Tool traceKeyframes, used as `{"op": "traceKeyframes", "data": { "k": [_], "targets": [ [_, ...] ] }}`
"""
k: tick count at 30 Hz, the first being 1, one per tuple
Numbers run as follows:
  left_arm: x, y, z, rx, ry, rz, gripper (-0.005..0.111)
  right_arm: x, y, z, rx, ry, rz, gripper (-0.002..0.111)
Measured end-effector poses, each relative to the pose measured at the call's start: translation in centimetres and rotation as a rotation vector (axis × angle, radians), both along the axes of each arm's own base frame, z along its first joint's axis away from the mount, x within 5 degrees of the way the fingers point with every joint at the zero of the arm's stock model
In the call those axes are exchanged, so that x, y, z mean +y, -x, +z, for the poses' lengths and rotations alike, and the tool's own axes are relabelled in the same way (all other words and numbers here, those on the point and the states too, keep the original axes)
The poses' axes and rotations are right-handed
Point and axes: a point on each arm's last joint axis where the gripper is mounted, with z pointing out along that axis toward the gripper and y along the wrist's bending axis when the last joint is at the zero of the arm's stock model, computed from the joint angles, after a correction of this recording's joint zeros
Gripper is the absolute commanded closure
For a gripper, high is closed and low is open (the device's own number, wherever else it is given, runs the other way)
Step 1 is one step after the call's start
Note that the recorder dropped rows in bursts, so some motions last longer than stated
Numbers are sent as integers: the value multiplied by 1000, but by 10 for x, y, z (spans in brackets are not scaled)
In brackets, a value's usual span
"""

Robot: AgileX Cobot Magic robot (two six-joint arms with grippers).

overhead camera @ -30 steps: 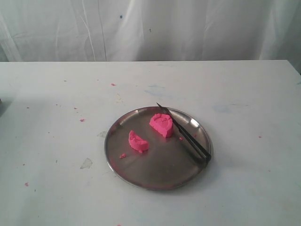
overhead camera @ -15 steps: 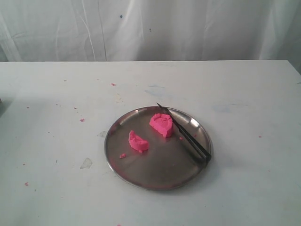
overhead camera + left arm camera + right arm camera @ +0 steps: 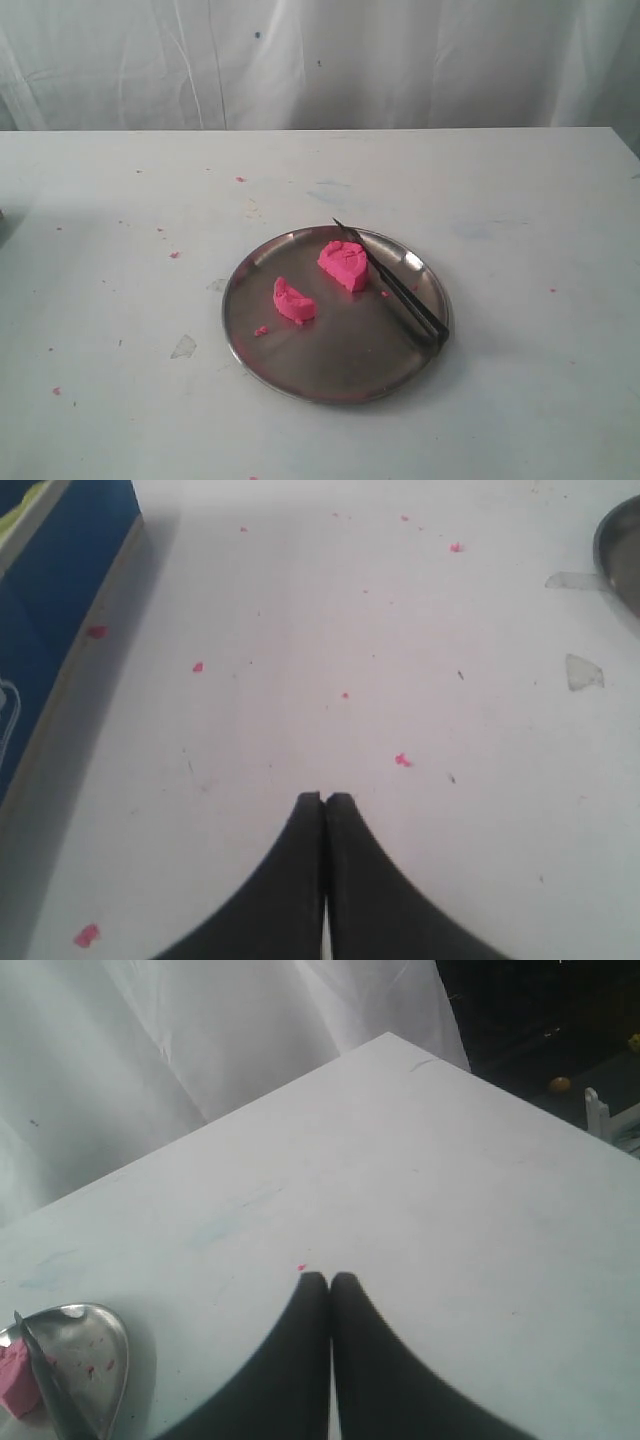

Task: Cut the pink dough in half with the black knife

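The pink dough lies in two chunks on the steel plate (image 3: 330,375): a larger piece (image 3: 343,264) toward the back and a smaller half-round piece (image 3: 293,301) to its left. The black knife (image 3: 395,288) rests on the plate's right side, tip beside the larger piece, handle at the rim. Neither arm shows in the exterior view. My left gripper (image 3: 325,798) is shut and empty above bare table left of the plate. My right gripper (image 3: 330,1279) is shut and empty over the table right of the plate (image 3: 100,1360), where the dough (image 3: 15,1378) and the knife (image 3: 50,1395) show at the frame's edge.
Pink crumbs (image 3: 175,254) dot the white table (image 3: 520,200). A blue box (image 3: 50,610) stands beside my left gripper. A white curtain (image 3: 320,60) hangs behind the table. The table's far corner (image 3: 390,1038) drops off into a dark area.
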Motion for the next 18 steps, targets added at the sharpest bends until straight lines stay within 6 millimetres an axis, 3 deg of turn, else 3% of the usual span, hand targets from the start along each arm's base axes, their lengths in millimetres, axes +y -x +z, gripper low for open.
{"op": "traceKeyframes", "data": {
  "k": [6, 18],
  "targets": [
    [0, -3, 8, -97, -27, -8, 107, 0, 0, 0, 0, 0, 0, 108],
    [0, -4, 9, -110, -34, -8, 107, 0, 0, 0, 0, 0, 0, 108]
  ]
}}
